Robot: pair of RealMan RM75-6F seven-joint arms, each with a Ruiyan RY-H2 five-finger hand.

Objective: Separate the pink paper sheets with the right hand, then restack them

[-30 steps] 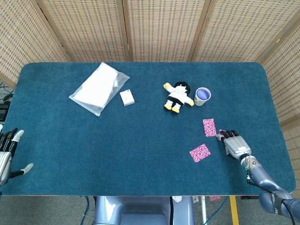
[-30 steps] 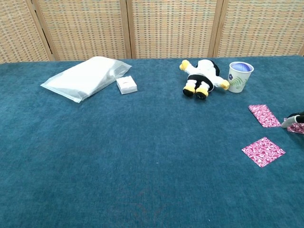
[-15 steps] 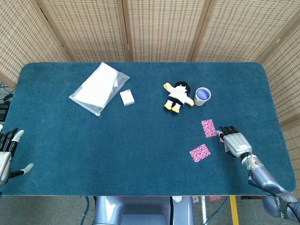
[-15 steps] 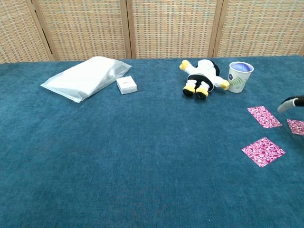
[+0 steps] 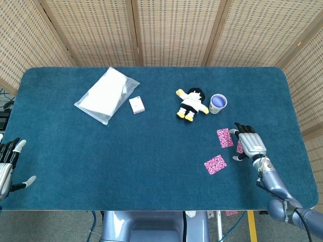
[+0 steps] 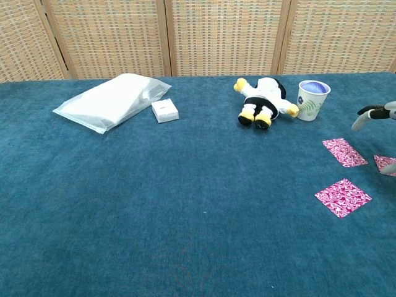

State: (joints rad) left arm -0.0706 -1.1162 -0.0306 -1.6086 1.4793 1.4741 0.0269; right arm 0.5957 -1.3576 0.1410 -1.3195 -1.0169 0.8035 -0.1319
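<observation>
Three pink sheets lie apart on the blue table point(image 5: 151, 166), all toward its right side: one point(image 5: 225, 137) below the cup, one point(image 5: 215, 164) nearer the front edge, and a third point(image 6: 387, 164) mostly hidden under the right hand in the head view, showing at the frame's edge in the chest view. There is one paper cup point(image 5: 218, 103), one plush doll point(image 5: 191, 104) just left of it, one small white box point(image 5: 136, 105) and one clear plastic bag point(image 5: 106, 95) beside it. The right hand point(image 5: 248, 143) hangs over the third sheet, palm down, fingers spread and gently bent, holding nothing; whether it touches the sheet I cannot tell. The left hand point(image 5: 7, 166) sits at the table's left front edge, fingers apart, empty.
</observation>
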